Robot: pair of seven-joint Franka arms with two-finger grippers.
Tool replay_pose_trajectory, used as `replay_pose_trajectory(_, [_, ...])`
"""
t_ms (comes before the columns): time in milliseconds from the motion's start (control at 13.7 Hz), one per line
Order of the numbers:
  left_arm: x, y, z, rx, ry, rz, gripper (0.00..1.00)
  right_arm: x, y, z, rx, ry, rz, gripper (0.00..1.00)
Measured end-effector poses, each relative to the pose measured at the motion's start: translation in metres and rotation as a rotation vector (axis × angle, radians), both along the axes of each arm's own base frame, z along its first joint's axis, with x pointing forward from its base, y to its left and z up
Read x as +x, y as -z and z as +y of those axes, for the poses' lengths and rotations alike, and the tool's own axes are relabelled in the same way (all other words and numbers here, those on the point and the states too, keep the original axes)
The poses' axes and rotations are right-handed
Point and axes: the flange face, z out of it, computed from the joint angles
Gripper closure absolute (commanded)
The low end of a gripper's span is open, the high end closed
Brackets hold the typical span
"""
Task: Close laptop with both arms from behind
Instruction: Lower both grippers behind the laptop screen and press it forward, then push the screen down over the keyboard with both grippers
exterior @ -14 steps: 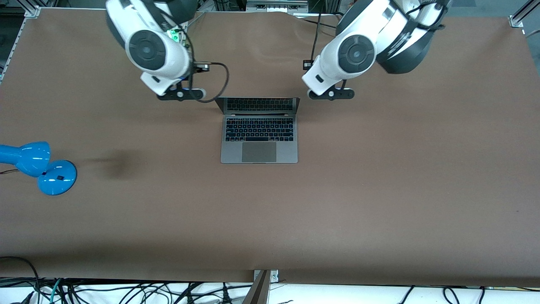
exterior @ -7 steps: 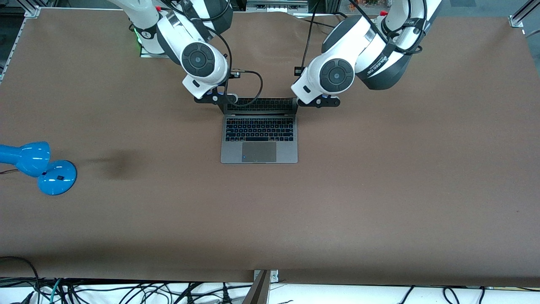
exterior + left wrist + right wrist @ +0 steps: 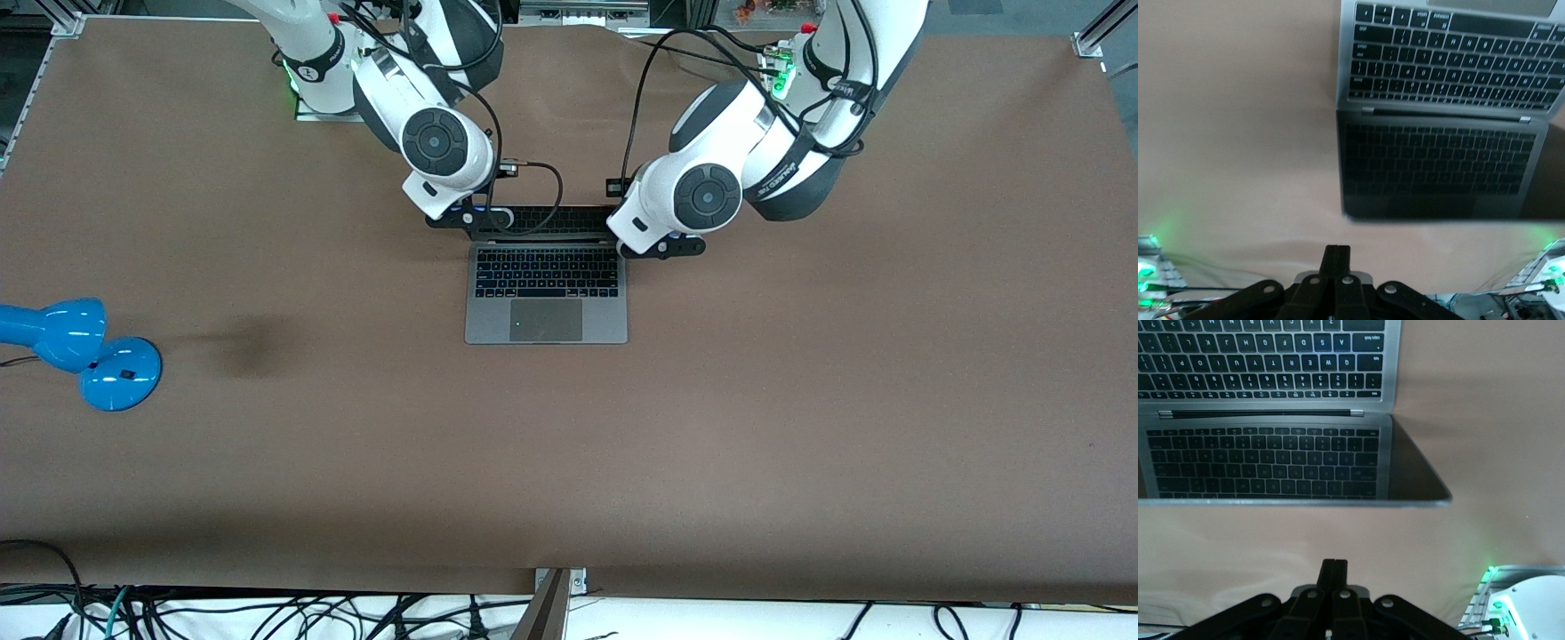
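We see both hands clenched empty, left hand and right hand above the open laptop's upright screen, keyboard facing the front camera.

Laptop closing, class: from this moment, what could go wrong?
1. The right gripper and left gripper sit at the corners of the laptop lid at uneven heights in the front view; uneven pushing may twist the lid.
2. The base lies loose on the table and may slide.

A robotics lab: a brown-covered tabletop framed by aluminium rails, loose black cables bundled along its near edge, green status lights glowing on mounted hardware
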Motion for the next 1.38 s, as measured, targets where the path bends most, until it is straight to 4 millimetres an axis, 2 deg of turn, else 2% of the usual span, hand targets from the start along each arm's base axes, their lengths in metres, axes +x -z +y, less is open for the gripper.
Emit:
replay_pose_trajectory(219, [0.008, 0.016, -0.003, -0.011, -0.032, -0.008, 1.0, 0.011, -0.001, -0.008, 0.027, -0.021, -0.008, 1.0])
replay_pose_trajectory(583, [0.032, 0.018, -0.01, -0.043, -0.069, -0.015, 1.0, 0.048, 0.001, -0.024, 0.075, -0.033, -0.028, 1.0])
replay_pose_trajectory(1093, [0.058, 0.028, -0.013, -0.074, -0.097, -0.012, 1.0, 0.084, 0.034, -0.016, 0.066, -0.053, -0.063, 1.0])
replay_pose_trajectory(1384, [0.074, 0.039, -0.01, -0.083, -0.118, -0.008, 1.0, 0.113, 0.053, -0.027, 0.074, -0.061, -0.07, 1.0])
